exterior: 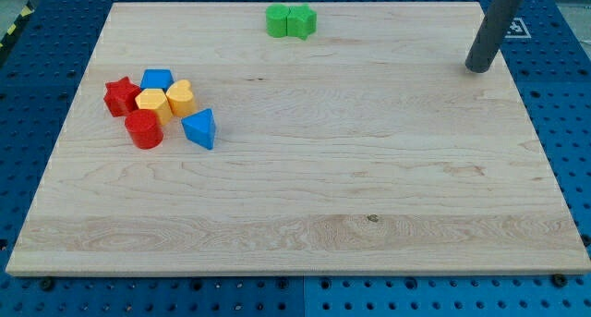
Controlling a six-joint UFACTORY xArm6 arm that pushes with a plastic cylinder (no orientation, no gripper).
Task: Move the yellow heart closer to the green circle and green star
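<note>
At ten o'clock on the wooden board (pixel 369 188), packed into a cluster: yellow heart (pixel 181 97) on the cluster's right edge, touching the yellow hexagon (pixel 152 103), with the blue block (pixel 157 79) just behind, red star (pixel 119 96) at the far left, red cylinder (pixel 144 129) at the near side, blue triangle (pixel 200 128) just beside at five o'clock of the heart. At twelve o'clock, against the board's far edge: green circle (pixel 278 21) and green star (pixel 301 21), touching. Heart and greens well apart; task judged not yet begun. Outer seat in the cluster probably handy, leaving a free path toward one o'clock. At two o'clock, near the board's right edge: my tip (pixel 477 69), a plain rod with nothing to open or close, holding nothing, touching no block, far from the heart. Likely need: swing round to the heart's seven o'clock side before pushing.
</note>
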